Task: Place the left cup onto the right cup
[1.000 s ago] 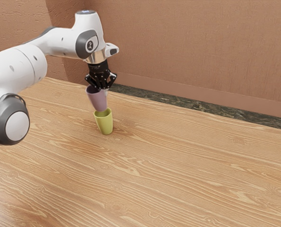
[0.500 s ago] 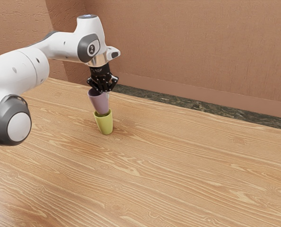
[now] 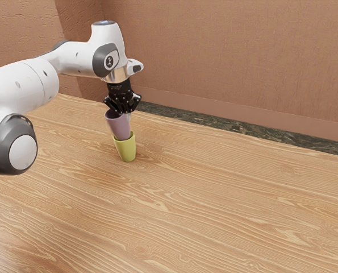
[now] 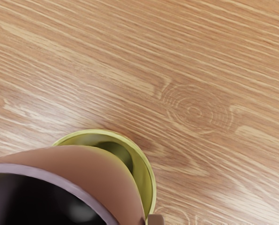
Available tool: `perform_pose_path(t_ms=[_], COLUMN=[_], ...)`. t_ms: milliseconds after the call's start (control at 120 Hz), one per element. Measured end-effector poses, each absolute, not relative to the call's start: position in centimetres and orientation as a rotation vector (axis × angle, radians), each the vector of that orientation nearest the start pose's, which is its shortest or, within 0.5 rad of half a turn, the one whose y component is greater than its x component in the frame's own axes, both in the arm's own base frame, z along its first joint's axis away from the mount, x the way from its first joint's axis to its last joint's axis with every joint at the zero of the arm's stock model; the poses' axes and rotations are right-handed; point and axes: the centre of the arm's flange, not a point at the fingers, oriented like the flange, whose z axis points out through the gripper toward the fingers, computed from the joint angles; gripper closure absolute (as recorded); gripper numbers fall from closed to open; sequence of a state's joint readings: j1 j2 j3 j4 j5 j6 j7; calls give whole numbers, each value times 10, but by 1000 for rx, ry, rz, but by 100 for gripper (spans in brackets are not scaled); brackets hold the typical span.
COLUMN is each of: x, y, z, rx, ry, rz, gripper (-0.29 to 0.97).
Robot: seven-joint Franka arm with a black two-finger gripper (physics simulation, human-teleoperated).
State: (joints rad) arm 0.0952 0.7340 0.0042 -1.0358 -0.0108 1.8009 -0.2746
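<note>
Two cups, one partly inside the other. From 9 o'clock in the exterior view, white arm [image 3: 21, 85] reaching in, black gripper [image 3: 122, 104] pinched shut on the rim of the purple cup [image 3: 121, 126], a high hold, likely to leave the base free to enter. Base sunk into the mouth of the green cup [image 3: 126, 149] at 6 o'clock below the hand, rim leaning toward 11 o'clock (so not seated square). From the wrist, purple cup [image 4: 73, 173] covering most of the green cup [image 4: 141, 161], a crescent of its inside left showing. Toward 3 o'clock, wooden table [image 3: 242, 187].
</note>
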Motion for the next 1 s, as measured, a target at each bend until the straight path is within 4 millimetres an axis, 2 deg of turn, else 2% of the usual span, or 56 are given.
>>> perform_pose_path(t_ms=[133, 317, 483, 692, 1000], x=[754, 754, 753, 753, 752], y=[72, 70, 71, 71, 72], z=[411, 410, 411, 412, 414], rx=[-3097, -3100, -3100, -3099, -3098], ry=[-588, -593, -602, -609, -617], rz=[-44, -39, -39, -34, -33], gripper=[76, 36, 16, 6, 1])
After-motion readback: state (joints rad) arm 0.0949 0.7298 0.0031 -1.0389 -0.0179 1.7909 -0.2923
